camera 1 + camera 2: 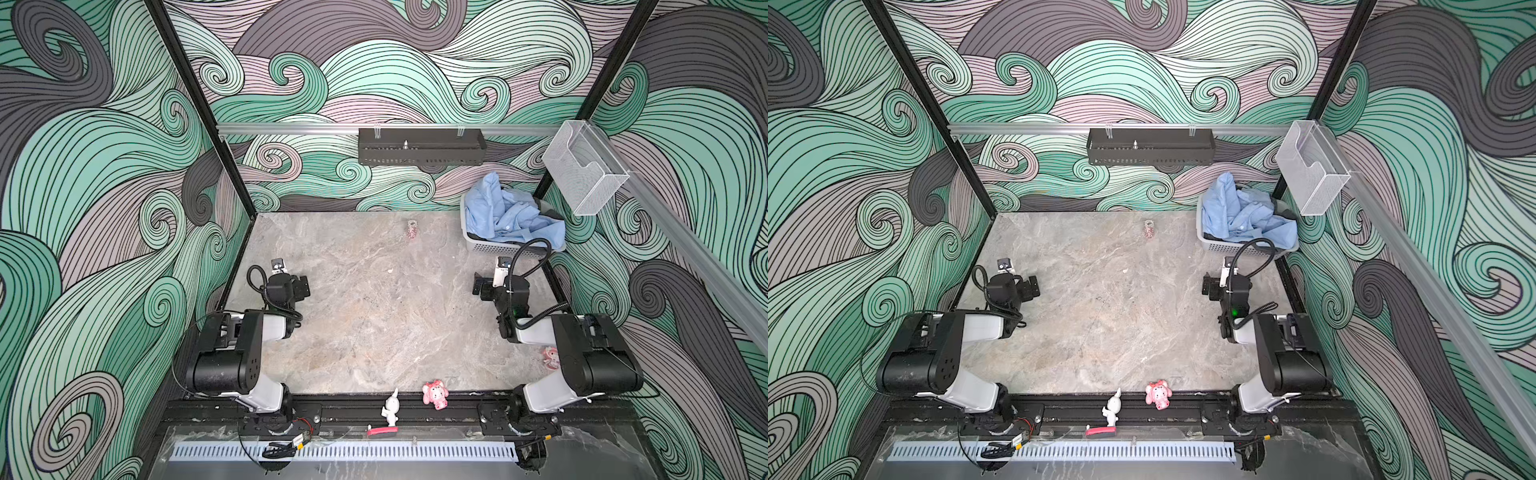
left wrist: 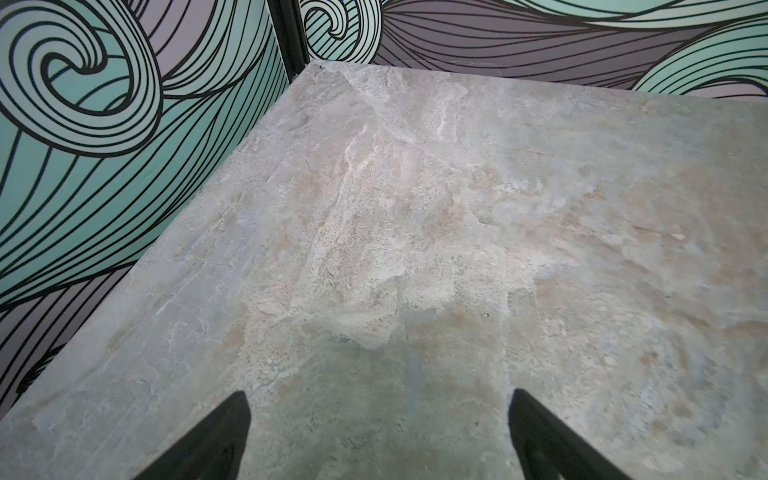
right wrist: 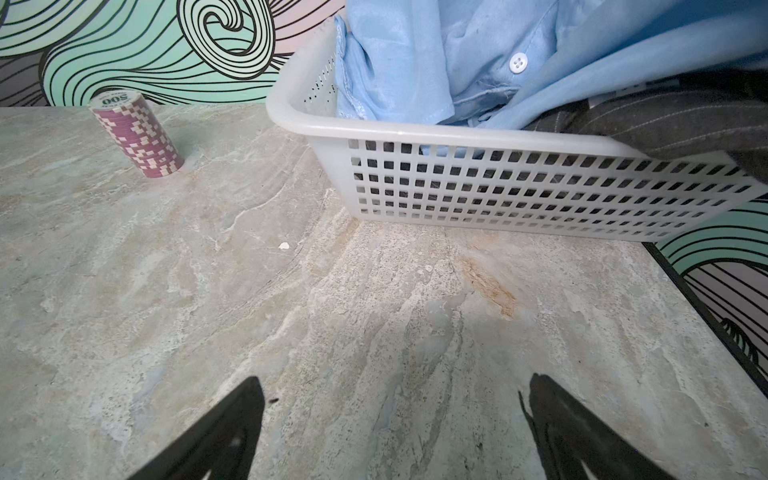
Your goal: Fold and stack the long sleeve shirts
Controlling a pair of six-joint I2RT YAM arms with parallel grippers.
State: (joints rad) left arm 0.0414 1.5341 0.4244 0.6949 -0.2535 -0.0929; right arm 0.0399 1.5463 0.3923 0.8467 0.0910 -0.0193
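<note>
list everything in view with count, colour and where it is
basket: 1, white perforated, table far right corner
long sleeve shirt: 1, light blue, crumpled in basket
pinstriped garment: 1, dark grey, in basket
poker chip stack: 1, maroon-white, table far middle
pig toy: 1, pink, near table edge
figurine: 1, white, front rail
tray: 1, black, back rail
holder: 1, silver mesh, right rail
left gripper: 1, black, open, over table
right gripper: 1, black, open, facing basket

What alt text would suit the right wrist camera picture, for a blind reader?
A crumpled light-blue shirt lies in a white basket on a marbled table, a stack of poker chips apart from it. The right pincer stands open, empty.
</note>
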